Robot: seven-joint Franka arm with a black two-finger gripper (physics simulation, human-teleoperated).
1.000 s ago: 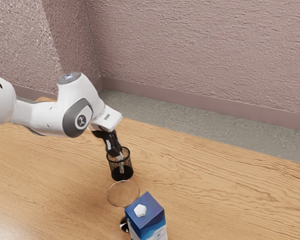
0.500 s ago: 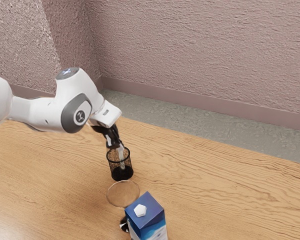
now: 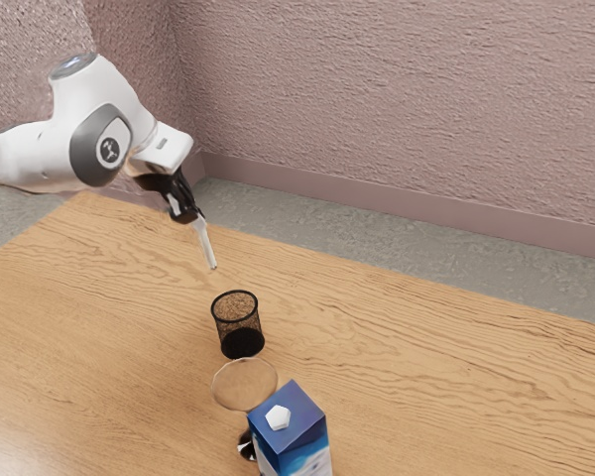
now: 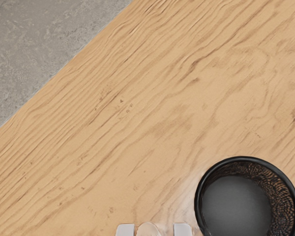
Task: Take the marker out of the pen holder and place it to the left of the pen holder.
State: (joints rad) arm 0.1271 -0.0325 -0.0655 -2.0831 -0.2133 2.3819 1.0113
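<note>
The end effector (image 3: 188,214), which had the marker (image 3: 207,246) grasped, had now lifted it fully out of the pen holder (image 3: 242,344) and into the air above the counter (image 3: 407,367), so only the placing to the holder's left seemed to remain.

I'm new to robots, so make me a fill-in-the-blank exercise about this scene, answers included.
1. The end effector is holding the ____.
2. The mesh pen holder is coloured ____.
3. With nothing inside it, the pen holder is ____.
4. The blue carton has a cap coloured ____.

Missing words: marker; black; empty; white.
</note>
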